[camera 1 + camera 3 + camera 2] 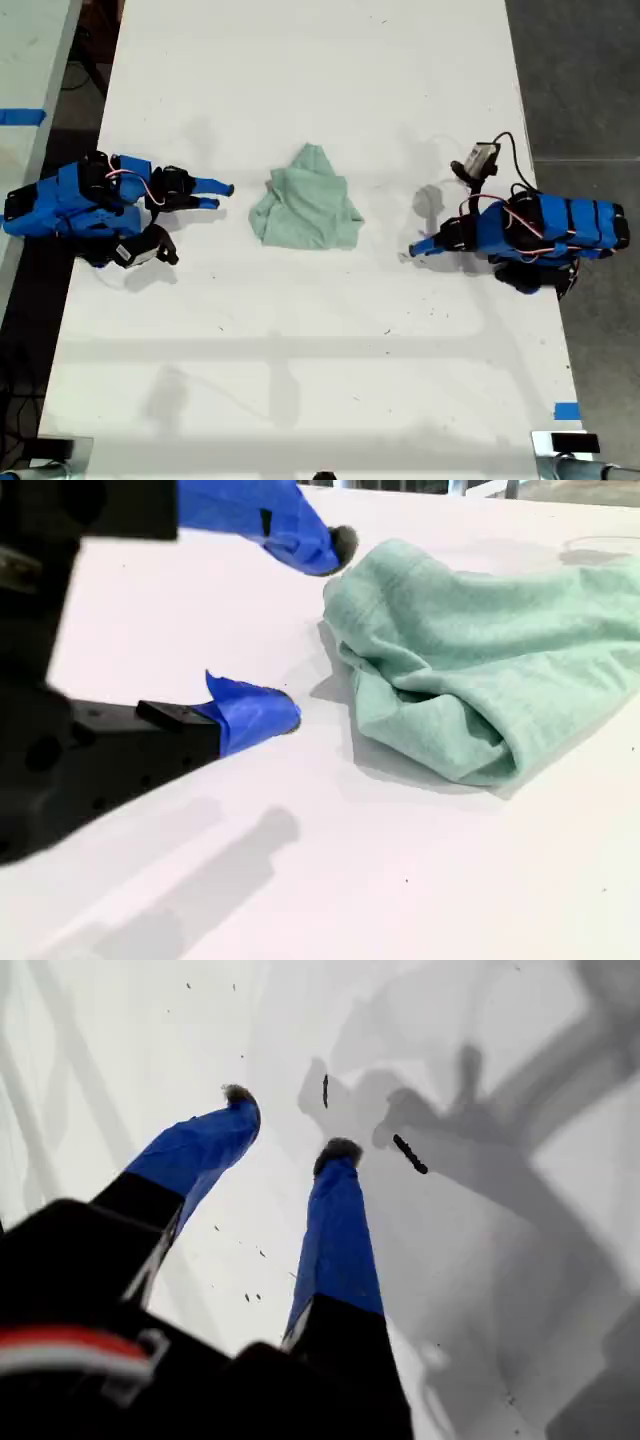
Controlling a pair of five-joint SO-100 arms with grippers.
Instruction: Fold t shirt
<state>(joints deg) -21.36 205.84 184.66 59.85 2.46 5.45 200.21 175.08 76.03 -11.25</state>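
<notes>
Shirt bunched, fold not begun

Both grippers (285, 1125) (315, 630) parted, empty — second just beside the t shirt (305, 212); next, pinching an edge and spreading flat.

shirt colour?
Pale mint green, plain, no print: the t shirt, clearest in the second wrist view.

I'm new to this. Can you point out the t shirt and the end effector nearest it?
t shirt (305, 212): exterior view, middle of the crumpled cloth.
second end effector (318, 630): second wrist view, gap between its blue fingertips.
</notes>
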